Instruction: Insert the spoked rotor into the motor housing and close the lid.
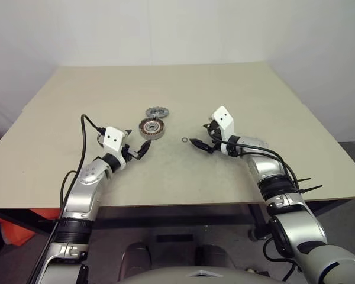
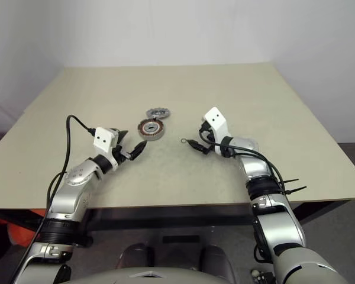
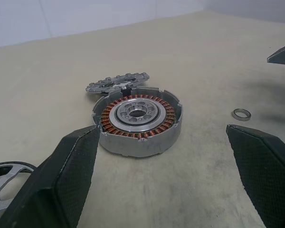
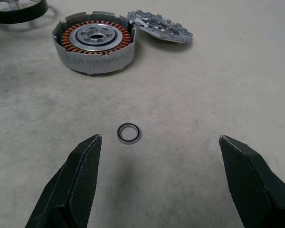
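The left tool hangs just above the beige worktop with its two black fingers spread wide and nothing between them, aimed at the motor housing, a squat round disc with a grey outer wall, a ring of copper-brown windings and a silver hub. It stops short of the housing and does not touch it. The right tool is likewise spread wide and empty, its fingers tipped slightly down toward a small thin metal ring that lies flat on the worktop just ahead of them, between the right tool and the housing. The housing sits near the middle of the worktop, between the two tools and a little nearer the left one. On its far side rests the lid, a flat silver-grey metal wheel with a notched rim, one edge propped against the housing's far wall. Close by the left wrist lies a dark-rimmed round part with silver spokes.
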Controlling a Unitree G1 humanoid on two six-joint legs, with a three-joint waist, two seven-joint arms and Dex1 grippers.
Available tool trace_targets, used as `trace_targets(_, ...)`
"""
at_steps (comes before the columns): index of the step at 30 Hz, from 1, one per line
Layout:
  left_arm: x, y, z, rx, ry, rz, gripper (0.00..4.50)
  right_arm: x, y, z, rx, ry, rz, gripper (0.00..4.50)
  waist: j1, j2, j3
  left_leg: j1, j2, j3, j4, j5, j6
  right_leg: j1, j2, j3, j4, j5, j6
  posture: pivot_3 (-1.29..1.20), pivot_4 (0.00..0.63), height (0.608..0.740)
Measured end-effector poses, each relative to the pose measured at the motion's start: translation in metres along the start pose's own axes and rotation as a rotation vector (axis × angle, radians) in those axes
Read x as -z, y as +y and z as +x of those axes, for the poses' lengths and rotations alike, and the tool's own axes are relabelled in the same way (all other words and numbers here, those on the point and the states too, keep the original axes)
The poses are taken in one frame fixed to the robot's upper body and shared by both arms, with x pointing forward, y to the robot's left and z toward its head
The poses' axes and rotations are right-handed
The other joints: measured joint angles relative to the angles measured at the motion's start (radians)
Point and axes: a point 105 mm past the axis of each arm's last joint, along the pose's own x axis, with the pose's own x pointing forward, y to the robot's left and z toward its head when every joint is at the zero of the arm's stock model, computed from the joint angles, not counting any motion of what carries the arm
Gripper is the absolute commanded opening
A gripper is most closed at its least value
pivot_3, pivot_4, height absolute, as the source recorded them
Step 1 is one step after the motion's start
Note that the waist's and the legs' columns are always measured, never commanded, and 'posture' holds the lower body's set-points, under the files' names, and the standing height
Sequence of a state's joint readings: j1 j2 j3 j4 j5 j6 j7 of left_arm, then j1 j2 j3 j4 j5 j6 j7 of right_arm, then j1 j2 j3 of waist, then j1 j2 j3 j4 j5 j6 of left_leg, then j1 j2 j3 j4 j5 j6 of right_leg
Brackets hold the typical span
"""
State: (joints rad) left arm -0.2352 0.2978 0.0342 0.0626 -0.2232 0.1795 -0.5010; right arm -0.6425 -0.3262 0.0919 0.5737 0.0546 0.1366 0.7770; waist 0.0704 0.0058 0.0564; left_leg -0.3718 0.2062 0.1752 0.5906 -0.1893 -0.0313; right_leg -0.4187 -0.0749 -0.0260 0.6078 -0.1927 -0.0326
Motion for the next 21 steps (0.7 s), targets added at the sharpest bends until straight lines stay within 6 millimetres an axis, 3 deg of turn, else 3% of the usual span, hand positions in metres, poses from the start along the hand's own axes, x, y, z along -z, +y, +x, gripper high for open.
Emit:
trace_targets(9,0.000,0.000,0.000,0.000,0.001,0.001,4.48,0.003,0.004,0.007,0.012,-0.003,0.022,4.45,0.000,0.000,0.000,0.000,0.000,0.000,0.000,0.000,0.000,0.000,0.000,0.000,0.000,0.000,0.000,0.00,0.000,0.740)
trace_targets(21,0.001,0.000,0.000,-0.005,0.004,0.001,4.48,0.003,0.008,0.037,0.061,0.016,0.062,4.45,-0.002,0.000,0.000,0.000,0.000,0.000,0.000,0.000,0.000,0.000,0.000,0.000,0.000,0.000,0.000,0.00,0.000,0.740)
